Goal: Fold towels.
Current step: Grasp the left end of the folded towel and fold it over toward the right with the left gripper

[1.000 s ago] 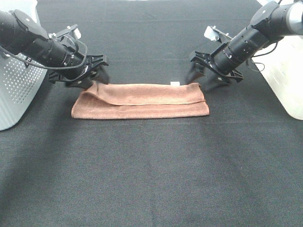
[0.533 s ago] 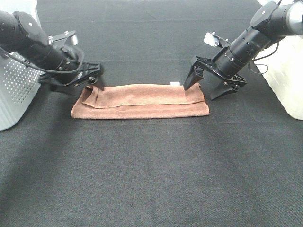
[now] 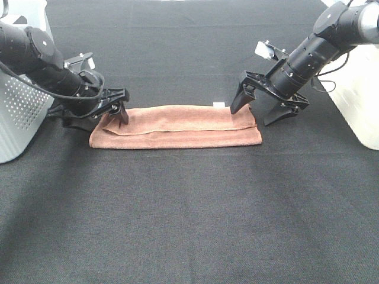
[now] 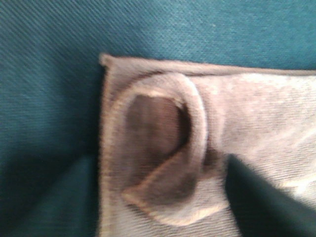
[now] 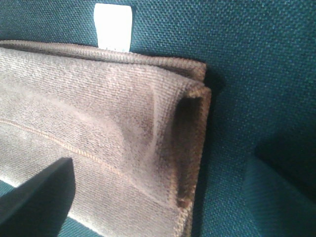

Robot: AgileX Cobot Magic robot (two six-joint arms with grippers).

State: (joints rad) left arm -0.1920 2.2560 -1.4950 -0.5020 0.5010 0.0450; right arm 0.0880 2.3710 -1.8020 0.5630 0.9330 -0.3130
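1. The towel lies flat mid-table as a folded strip. Its long axis runs left to right, and the tag pokes out of the far edge, nearer the right end.
2. The left gripper sits at the strip's left end with its jaws spread. One finger is over the towel's top and the other is off the end, above bare table. It pinches nothing.
3. In the left wrist view, the towel's upper layer curls into an open loop at this end and does not lie flat. The left gripper straddles that loop.
4. The right gripper is at the right end, also spread and holding nothing. One finger is by the far edge and the other is just past the end. I cannot tell whether the tips touch the fabric.
5. The right wrist view shows the towel lying between the spread fingers of the right gripper. The stacked layers end in a slightly uneven corner, and the tag is just beyond it.
6. Each arm is nearest its own end, so neither needs to cross the middle. The next move is likely a pull to the left, with the left gripper holding the towel's left end. The curled left corner would probably need flattening or a firm pinch first.
7. There is plenty of open table on the near side and some on the far side. The sides are tighter, with a white bin left of the left arm and another right of the right arm.
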